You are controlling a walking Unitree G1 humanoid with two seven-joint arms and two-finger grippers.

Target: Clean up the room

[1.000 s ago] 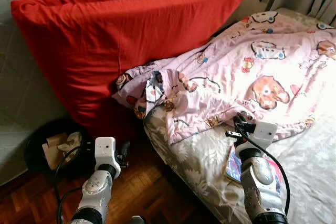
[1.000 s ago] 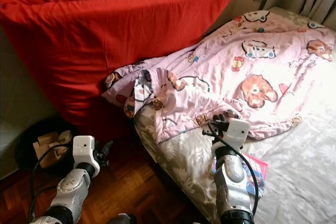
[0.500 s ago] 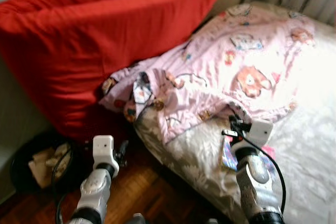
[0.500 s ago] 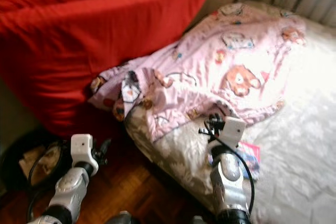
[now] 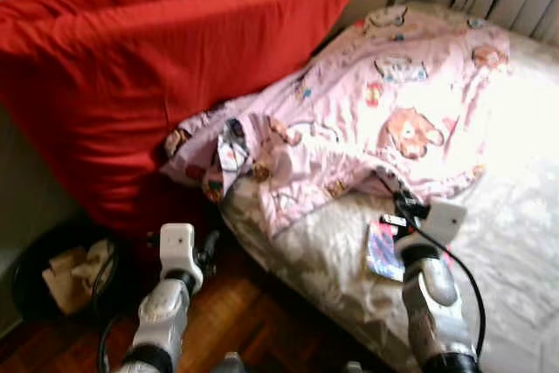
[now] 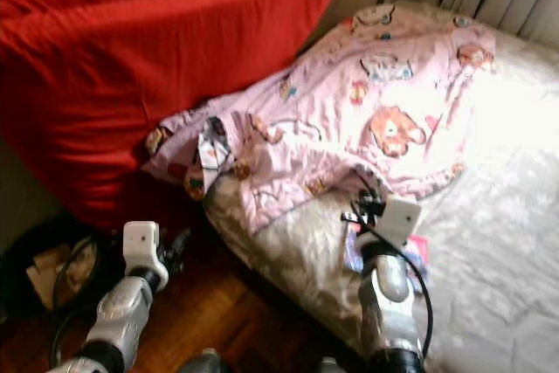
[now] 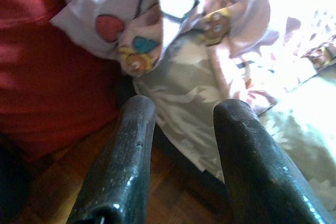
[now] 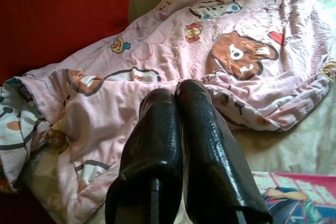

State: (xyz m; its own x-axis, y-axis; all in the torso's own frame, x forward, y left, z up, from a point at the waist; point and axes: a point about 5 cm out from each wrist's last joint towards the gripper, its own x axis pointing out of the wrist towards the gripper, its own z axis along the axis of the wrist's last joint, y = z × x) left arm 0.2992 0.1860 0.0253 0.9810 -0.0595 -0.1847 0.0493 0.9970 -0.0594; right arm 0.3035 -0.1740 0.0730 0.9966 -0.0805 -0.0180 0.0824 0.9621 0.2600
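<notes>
Blanket (image 5: 376, 120) lies rumpled across bed (image 5: 515, 242), one corner drooping by red cushion (image 5: 157, 67). Judged light, limp, non-fragile; pinch a bunched fold at near hem. My right claw (image 8: 178, 100) clenched, empty, above hem; left claw (image 7: 181, 111) spread, empty.

A home bedroom: bed (image 5: 515, 216), cartoon blanket (image 5: 367, 120).

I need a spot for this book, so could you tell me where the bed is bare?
Free: the sheet beyond the magazine, below the pink blanket's hem. Crowded: the bed's near corner, under blanket folds against the red cushion.
</notes>
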